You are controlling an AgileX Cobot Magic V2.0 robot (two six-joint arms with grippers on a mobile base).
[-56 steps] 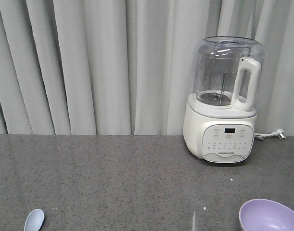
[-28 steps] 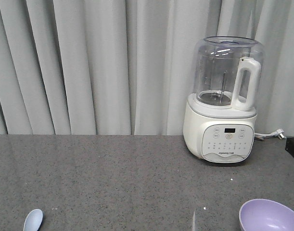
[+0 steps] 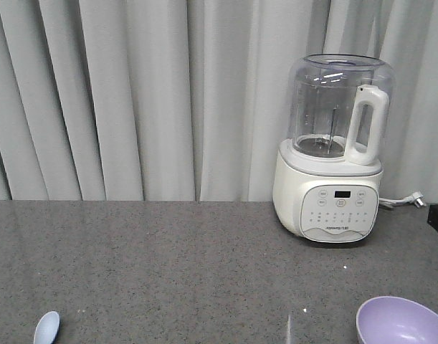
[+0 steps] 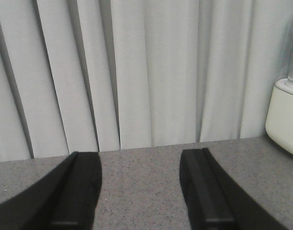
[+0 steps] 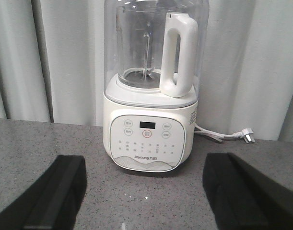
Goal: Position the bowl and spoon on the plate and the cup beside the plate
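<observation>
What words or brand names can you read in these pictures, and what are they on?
"joyoung", plus two small unreadable characters: bottom of the control panel of the blender, right wrist view.
Button labels on that panel: too small to read.
Nothing else carries text.

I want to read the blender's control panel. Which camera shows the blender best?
The right wrist view: the blender stands large in the middle, its button panel and handle facing the camera. The front-facing view shows the blender whole but smaller. The left wrist view catches only an edge of its white base.
</observation>
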